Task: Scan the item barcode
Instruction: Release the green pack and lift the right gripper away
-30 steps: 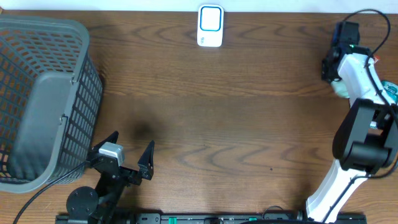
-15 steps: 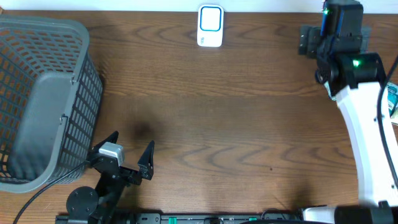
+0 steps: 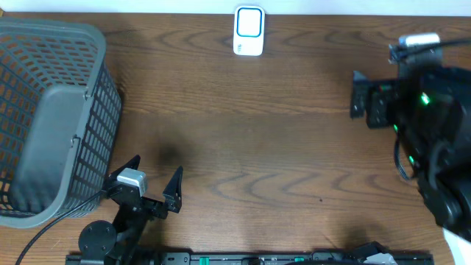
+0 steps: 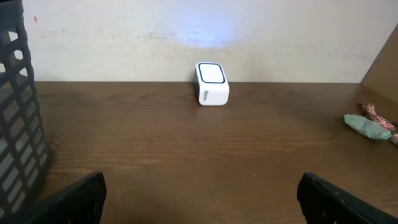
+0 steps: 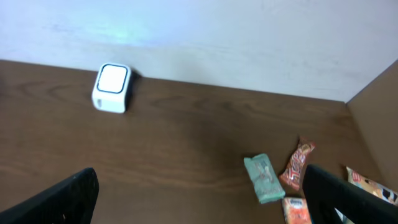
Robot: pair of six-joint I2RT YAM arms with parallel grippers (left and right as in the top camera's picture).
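On dk wood table (image 3: 280, 132), nr white wall (image 4: 124, 31): scanner (image 3: 249, 31)

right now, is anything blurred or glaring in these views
Overhead: the right arm is smeared by motion blur, while the basket and scanner look sharp. Left wrist: a bluish glow on the wall above the scanner. Right wrist: same glow, snack packs slightly soft.

White plastic scanner (image 3: 249, 31) — matt wood-grain table (image 3: 257, 147)
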